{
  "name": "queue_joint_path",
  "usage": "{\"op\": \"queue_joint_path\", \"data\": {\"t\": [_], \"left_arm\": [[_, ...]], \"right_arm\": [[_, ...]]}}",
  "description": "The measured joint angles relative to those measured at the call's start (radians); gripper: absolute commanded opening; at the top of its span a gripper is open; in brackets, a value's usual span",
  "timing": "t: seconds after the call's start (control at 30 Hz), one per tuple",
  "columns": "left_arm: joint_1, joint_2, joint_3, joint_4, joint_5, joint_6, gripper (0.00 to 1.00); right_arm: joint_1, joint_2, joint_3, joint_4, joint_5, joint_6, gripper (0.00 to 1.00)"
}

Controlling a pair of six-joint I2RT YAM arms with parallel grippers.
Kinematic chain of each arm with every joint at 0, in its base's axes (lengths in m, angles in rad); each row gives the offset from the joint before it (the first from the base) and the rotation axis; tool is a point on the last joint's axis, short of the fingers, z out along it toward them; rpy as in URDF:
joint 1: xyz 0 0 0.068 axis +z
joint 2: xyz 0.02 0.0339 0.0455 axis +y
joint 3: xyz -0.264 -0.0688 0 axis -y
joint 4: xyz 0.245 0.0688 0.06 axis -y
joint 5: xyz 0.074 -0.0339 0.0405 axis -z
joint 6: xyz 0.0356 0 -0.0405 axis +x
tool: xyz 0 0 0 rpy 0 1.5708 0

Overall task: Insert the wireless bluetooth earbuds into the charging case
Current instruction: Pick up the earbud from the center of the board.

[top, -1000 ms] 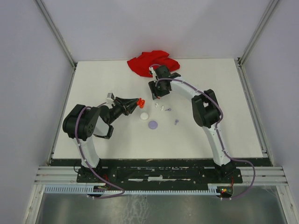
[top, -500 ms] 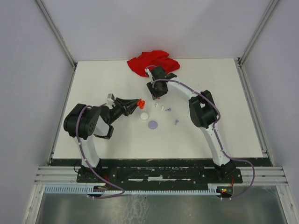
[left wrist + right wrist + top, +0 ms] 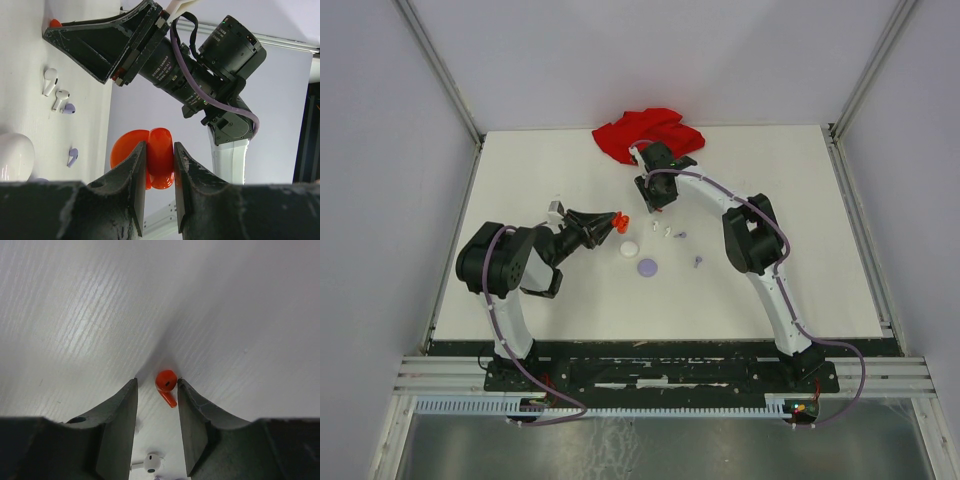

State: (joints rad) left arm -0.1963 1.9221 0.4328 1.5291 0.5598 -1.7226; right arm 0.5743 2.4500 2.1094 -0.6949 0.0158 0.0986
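My left gripper (image 3: pixel 159 146) (image 3: pixel 610 222) is shut on an open red charging case (image 3: pixel 156 165) (image 3: pixel 618 220), held above the table. My right gripper (image 3: pixel 156 382) (image 3: pixel 647 200) points down at the table, its jaws apart on either side of a red earbud (image 3: pixel 166 383). The right finger touches the earbud and a gap remains on the left. Two white earbuds (image 3: pixel 49 80) (image 3: pixel 60 99) (image 3: pixel 661 230) and two lavender earbuds (image 3: pixel 68 108) (image 3: pixel 73 156) (image 3: pixel 698 261) lie loose on the table. One white earbud (image 3: pixel 150 463) shows behind the right jaws.
A white round case (image 3: pixel 629 249) (image 3: pixel 15 155) and a lavender round case (image 3: pixel 648 267) lie between the arms. A crumpled red cloth (image 3: pixel 645 130) sits at the table's far edge, just behind the right gripper.
The right gripper's jaws have narrowed around the red earbud, and its arm has shifted slightly left. The left arm and the red case have not moved.
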Motion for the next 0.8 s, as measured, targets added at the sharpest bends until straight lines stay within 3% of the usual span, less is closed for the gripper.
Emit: {"op": "queue_joint_path", "data": {"t": [0.3, 0.8], "left_arm": [[0.005, 0.0, 0.0, 0.0, 0.0, 0.0, 0.03], [0.007, 0.0, 0.0, 0.0, 0.001, 0.0, 0.03]], "right_arm": [[0.0, 0.014, 0.026, -0.01, 0.016, 0.0, 0.41], [0.0, 0.019, 0.035, -0.015, 0.023, 0.001, 0.23]]}}
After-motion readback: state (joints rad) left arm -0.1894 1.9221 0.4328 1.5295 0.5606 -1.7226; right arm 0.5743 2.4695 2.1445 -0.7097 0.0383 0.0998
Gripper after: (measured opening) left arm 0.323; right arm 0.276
